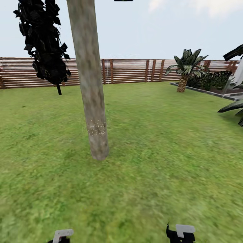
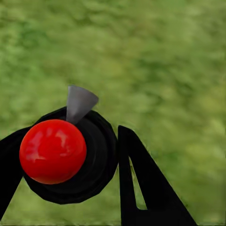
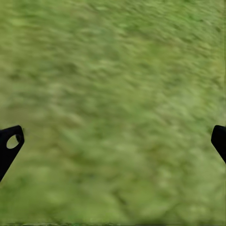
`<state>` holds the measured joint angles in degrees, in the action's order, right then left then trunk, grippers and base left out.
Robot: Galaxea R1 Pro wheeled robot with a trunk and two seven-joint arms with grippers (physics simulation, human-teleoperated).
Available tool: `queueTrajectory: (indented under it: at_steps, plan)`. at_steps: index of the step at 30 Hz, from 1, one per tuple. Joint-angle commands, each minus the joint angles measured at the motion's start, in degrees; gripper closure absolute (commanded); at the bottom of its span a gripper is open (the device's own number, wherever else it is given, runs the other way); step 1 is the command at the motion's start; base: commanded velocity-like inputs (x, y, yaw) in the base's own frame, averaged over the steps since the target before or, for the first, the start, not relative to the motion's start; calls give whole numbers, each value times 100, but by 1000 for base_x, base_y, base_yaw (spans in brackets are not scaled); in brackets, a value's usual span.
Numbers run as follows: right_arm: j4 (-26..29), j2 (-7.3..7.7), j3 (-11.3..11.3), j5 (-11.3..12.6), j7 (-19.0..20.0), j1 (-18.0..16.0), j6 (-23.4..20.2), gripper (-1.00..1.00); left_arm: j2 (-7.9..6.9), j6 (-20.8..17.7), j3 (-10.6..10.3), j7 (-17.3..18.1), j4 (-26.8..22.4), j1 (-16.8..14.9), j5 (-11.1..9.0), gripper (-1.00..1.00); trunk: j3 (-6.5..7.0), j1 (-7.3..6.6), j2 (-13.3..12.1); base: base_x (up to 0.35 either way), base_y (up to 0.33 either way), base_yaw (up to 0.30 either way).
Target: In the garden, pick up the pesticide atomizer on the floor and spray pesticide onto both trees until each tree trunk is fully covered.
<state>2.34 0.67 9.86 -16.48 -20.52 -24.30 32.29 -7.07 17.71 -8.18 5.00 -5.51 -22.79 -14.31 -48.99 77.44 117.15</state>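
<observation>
The pesticide atomizer point(image 2: 52, 150), a black body with a round red cap and a grey cone nozzle, sits between the black fingers of my left gripper point(image 2: 68, 143), which is shut on it above the grass. My right gripper point(image 3: 115, 136) is open, its fingertips far apart over bare lawn. One tree trunk point(image 1: 90, 84), a pale grey-tan mottled column, rises from the lawn just ahead and slightly to the left in the head view. A patch of fine white specks point(image 1: 97, 128) marks its lower part. The tree's crown is above the picture.
A brown slatted fence point(image 1: 135, 71) closes the lawn at the back. A dark cone-shaped conifer point(image 1: 44, 44) stands back left, a short palm point(image 1: 185, 69) and grey paving edge point(image 1: 206, 91) back right. Large leaves point(image 1: 234, 106) reach in from the right. Wrist parts of both arms point(image 1: 180, 233) show low down.
</observation>
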Motion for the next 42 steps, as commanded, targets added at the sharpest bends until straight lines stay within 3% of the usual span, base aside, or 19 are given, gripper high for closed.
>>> queueTrajectory:
  at_steps: [1, 6, 11, 36, 42]
  plan:
    - [-5, -3, 43, -62, -27, -3, 14, -100, -11, 18, -44, 20, 10, -6, -61, 100, -5, -4, 2, -301, -111, 277]
    - [-6, -11, 43, -73, -23, -2, 14, -100, -40, 14, -29, 12, 7, -6, -63, 100, -5, -4, 2, -308, -91, 277]
    - [-7, -14, 43, -75, -22, 0, 14, -100, -29, 22, 81, -569, 1, -6, -15, 100, -5, -4, 2, -265, -19, 278]
    - [-14, -14, 36, -75, -30, -3, 14, -100, 4, 24, 71, -562, 1, -6, -56, 100, 13, -4, 2, -6, 0, 280]
    - [-14, -38, 36, -75, -31, -2, 14, -100, 17, 31, 71, -568, 5, -6, -63, 100, 29, -4, 2, -226, -63, 279]
